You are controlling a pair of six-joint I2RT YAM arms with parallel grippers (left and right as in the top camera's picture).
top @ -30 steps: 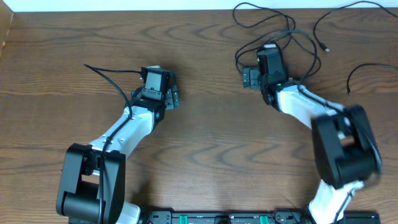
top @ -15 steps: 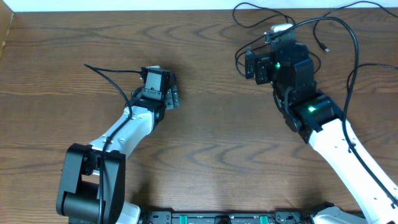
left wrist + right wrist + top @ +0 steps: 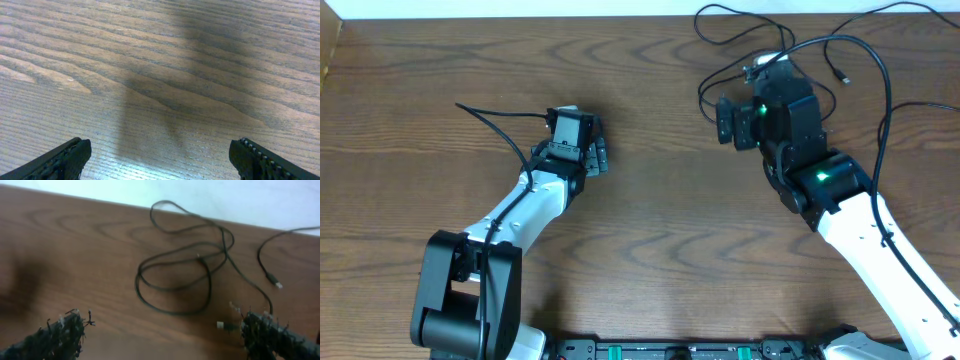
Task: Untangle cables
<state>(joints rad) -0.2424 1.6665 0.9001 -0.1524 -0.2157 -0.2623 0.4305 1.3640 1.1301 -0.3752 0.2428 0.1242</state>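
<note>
Both pincers, left gripper (image 3: pixel 160 161) and right gripper (image 3: pixel 165 336), gape fully and hold nothing. Your right one has swung up over the far right corner of the dark wooden table (image 3: pixel 160 70), so the thin black looped cables (image 3: pixel 138 282) now lie just ahead of it, clear of the open jaws that were down at them a moment ago. Their main loop lies flat, long axis left-to-right, one tail trailing toward the right fingertip.

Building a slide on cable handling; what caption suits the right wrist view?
Right gripper, jaws open, above a wooden table with loosely looped black cables ahead.
</note>
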